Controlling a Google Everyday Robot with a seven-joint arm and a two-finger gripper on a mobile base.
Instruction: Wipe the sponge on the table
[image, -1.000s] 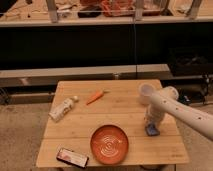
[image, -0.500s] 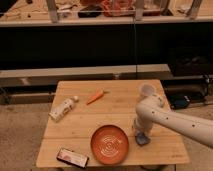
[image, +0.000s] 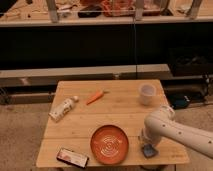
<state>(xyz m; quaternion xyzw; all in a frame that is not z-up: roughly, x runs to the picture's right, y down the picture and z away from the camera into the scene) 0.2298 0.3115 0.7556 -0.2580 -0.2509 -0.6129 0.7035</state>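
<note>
The small blue sponge (image: 149, 150) rests on the light wooden table (image: 125, 112) near its front right edge, just right of the orange plate. My gripper (image: 147, 146) points down onto it from above and is shut on the sponge. The white arm reaches in from the lower right and hides most of the gripper.
An orange plate (image: 109, 144) lies at the front centre, close to the sponge. A dark phone-like thing (image: 72, 158) sits at the front left. A white bottle (image: 63, 108) lies at the left, a carrot (image: 95, 96) behind it, and a white cup (image: 146, 93) stands at the back right.
The gripper and the sponge have slid together across the table toward its front edge, first a little left, then back right. The other things have not moved.
</note>
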